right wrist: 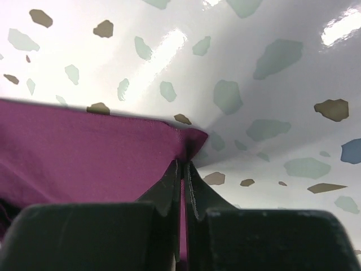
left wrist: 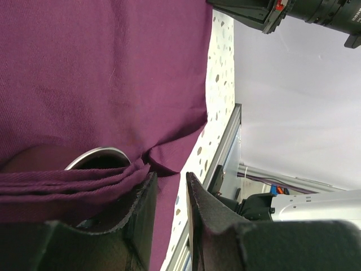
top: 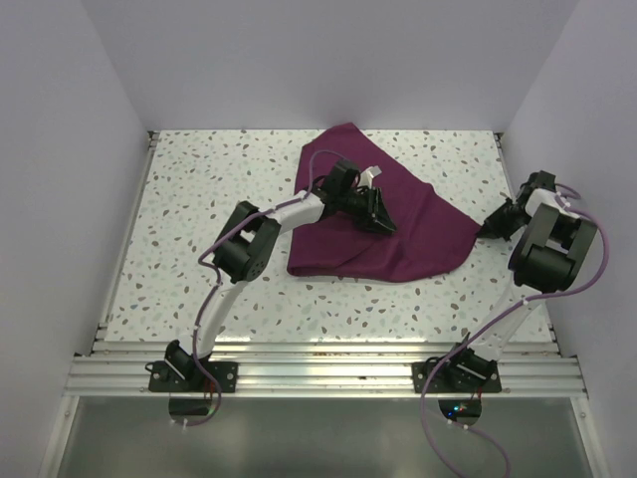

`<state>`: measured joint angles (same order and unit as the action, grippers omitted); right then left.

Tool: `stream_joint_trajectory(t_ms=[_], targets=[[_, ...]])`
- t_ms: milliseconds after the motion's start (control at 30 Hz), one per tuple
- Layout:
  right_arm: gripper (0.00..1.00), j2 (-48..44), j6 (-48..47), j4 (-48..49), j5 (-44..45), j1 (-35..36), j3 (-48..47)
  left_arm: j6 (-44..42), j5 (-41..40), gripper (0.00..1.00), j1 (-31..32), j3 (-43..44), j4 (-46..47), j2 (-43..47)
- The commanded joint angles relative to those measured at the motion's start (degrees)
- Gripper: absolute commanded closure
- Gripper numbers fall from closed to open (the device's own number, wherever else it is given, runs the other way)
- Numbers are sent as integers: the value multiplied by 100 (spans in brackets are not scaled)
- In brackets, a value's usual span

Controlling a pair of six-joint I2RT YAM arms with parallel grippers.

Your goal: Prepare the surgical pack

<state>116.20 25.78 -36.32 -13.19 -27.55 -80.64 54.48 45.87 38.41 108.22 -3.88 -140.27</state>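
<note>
Two black fingers of the right gripper (right wrist: 183, 174) are pressed together on the very corner of the surgical pack (right wrist: 84, 152), a deep purple cloth. The pinched tip pokes out just past the fingertips, above the speckled table (right wrist: 254, 68). From that corner the cloth runs off to the left of the right wrist view, its hemmed edge lying flat on the tabletop.

The left gripper (left wrist: 171, 189) has its fingers (left wrist: 144, 209) only a narrow gap apart. Bunched folds of the cloth crowd against the left-hand one. Whether any fold is actually nipped between them I cannot tell, because cloth fills part of the view behind the gap as well. Just beyond the folds a curved silvery rim (left wrist: 97, 153) peeks out from the fabric; what it belongs to is unclear.

From above, the cloth lies on the far right half of the table as a rumpled, roughly triangular sheet, one point towards the back wall and one towards the right. The left arm (top: 249, 244) reaches in over the middle of it, and the right arm (top: 552, 244) bends in at its right-hand point. Both arm bases sit on the aluminium rail (top: 318, 363) at the near edge.
</note>
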Motion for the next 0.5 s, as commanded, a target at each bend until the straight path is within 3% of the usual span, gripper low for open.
stream_joint_trajectory(t_ms=[0, 367, 467], targets=[[100, -35, 6, 195, -210, 22, -66, 37, 116, 70, 43, 120, 256, -45], [100, -1881, 401, -51, -518, 680, 347, 19, 142, 73, 43, 225, 2, -18], [100, -2294, 463, -104, -623, 1058, 234, -226, -16, 69, -53, 138, -191, 315]])
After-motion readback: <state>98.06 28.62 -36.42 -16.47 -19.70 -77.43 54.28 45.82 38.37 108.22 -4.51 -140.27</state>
